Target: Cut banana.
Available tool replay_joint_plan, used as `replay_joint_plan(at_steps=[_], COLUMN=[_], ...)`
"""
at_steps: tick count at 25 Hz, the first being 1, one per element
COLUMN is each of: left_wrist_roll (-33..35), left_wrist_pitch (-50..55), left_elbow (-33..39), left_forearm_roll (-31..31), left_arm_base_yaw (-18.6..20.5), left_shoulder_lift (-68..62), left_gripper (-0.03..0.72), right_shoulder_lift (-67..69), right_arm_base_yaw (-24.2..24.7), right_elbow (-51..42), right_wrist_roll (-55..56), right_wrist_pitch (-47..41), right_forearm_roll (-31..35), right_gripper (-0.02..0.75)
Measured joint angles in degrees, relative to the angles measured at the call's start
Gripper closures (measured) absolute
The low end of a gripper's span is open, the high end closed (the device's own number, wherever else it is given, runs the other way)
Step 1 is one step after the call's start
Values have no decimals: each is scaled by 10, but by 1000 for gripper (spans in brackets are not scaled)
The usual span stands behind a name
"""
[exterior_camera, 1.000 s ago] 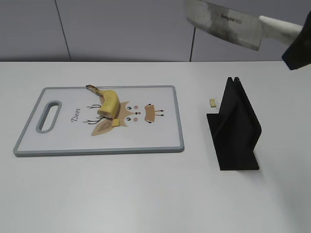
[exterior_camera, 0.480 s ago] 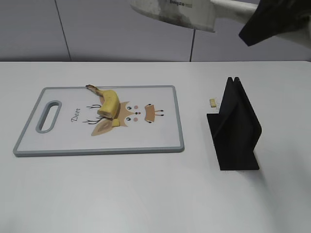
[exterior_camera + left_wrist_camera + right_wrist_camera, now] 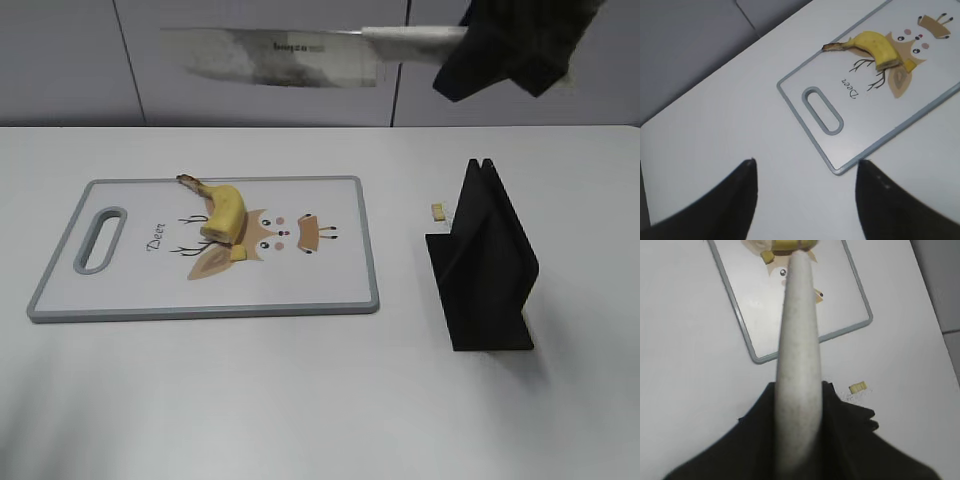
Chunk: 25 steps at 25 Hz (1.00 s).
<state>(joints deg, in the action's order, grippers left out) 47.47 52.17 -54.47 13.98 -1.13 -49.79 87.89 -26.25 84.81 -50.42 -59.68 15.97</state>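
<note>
The banana (image 3: 226, 209), a short yellow stub with a dark stem, lies on the white cutting board (image 3: 120, 290) beside a small cut piece (image 3: 238, 252). It also shows in the left wrist view (image 3: 875, 44), and its edge shows in the right wrist view (image 3: 788, 245). My right gripper (image 3: 468, 52) is shut on the white handle of a knife (image 3: 270, 56), held level high above the board with the blade pointing left. The handle (image 3: 799, 355) fills the right wrist view. My left gripper (image 3: 805, 167) is open and empty above the table, off the board's handle end.
A black knife stand (image 3: 485, 262) stands right of the board. A tiny yellowish crumb (image 3: 437, 211) lies on the table beside it, also in the right wrist view (image 3: 858, 387). The board has a grey rim, a handle slot (image 3: 101, 238) and a deer print.
My right gripper has carried the knife leftward from above the stand to above the board, and the blade has levelled out. The banana and board have not moved.
</note>
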Motion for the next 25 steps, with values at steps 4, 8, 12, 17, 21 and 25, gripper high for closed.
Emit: replay_joint_plan(at_steps=[4,8,12,17,21,25], left_wrist_roll=[56,138,198,262,312,335], left_wrist_pitch=[11,43,54,53,41,24], left_elbow=[-60,-112,-141,-157,-158,-158], left_forearm_roll=[21,69,123,136,138,138], left_arm_base_yaw=[0,0,0,-20,-45,-47], left_shoulder_lift=[-80,-158,-229,-294,-326,-349], left_gripper=[97,97,97,97,97,97], right_shoulder_lift=[33,66,96,141,181,218], right_arm_base_yaw=[0,0,0,0,0,0], right_elbow=[3,3,8,27,64,107], right_wrist_roll=[-87,-163,-212,-245,-254,-257], right_wrist_pitch=[14,22,29,30,30,29], right_forearm_roll=[27,70,103,117,118,120], right_gripper=[566,566,566,566,566,566])
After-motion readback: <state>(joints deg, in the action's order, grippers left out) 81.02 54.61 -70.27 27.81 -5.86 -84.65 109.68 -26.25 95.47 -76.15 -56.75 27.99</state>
